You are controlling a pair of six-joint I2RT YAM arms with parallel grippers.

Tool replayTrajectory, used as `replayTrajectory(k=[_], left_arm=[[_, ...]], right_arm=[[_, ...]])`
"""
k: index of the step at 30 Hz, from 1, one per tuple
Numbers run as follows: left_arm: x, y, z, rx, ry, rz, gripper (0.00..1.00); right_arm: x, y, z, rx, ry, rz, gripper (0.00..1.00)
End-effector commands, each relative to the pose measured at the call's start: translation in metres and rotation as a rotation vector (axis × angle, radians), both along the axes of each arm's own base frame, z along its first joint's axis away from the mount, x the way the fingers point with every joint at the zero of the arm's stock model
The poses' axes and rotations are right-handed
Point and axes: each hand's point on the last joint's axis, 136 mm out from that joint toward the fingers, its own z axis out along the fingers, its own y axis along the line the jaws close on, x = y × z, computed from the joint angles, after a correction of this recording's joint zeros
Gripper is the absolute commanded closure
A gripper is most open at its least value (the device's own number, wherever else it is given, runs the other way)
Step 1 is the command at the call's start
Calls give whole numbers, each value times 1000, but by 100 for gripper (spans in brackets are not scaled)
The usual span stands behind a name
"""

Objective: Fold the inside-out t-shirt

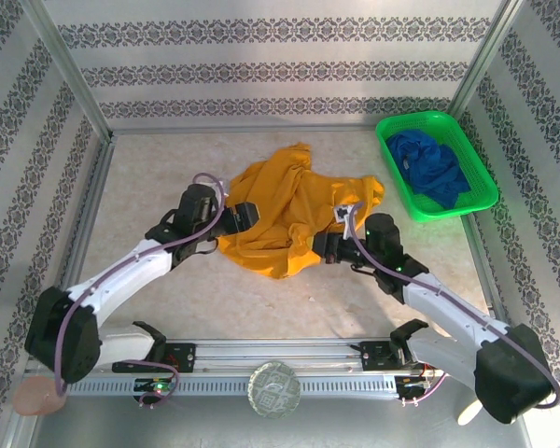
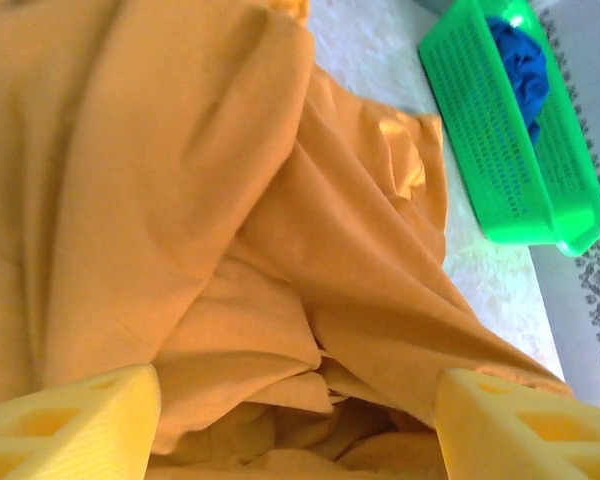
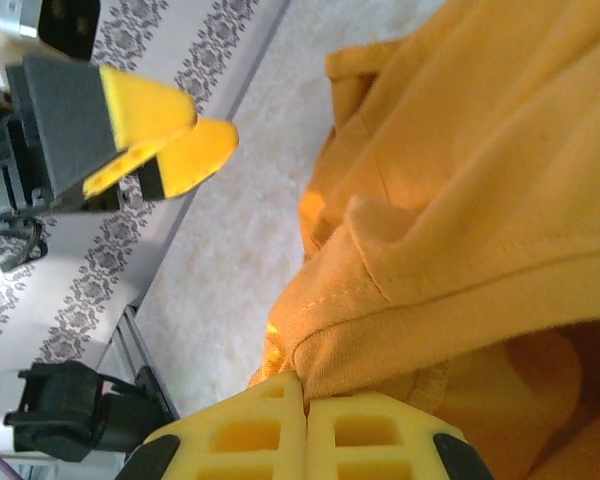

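The mustard t-shirt [image 1: 289, 210] sat bunched at the centre of the table [image 1: 168, 168], nowhere near flat, so this looked like the spreading-out stage. The left gripper [image 1: 245, 217] stood at the heap's nine o'clock edge, jaws spread wide, with cloth lying under the gap but nothing pinched. The right gripper [image 1: 325, 248], at five o'clock on the heap, was clamped tight, and the hem appeared to run straight into its tips.

My read: the left needed to settle on a single layer at an edge, not a fistful of folds, and close firmly. Then both should draw apart toward nine and three o'clock, low over the table, to pull the cloth flat. They had to steer clear of the green basket [image 1: 448, 211] at two o'clock, holding its dark blue garment [image 1: 431, 166].
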Motion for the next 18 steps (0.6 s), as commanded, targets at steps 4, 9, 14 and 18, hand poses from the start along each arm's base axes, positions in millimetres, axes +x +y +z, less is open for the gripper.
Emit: replayTrajectory(k=[4,9,14,18], left_arm=[[4,-21,4,-52,8,-49,29],[0,-15,-1,17,5,-63,41],[-4,-12,-22,92,61,-69,48],[-10,-22,-35,93,89,-78,46]], right_arm=[[-38,-72,-91,-288,227,-276,44],[-40,-110,-79,-343,208,-472,31],[-18,-90,-57,-476,168,-387,26],[4,-50,-47,-689,65,-254,20]])
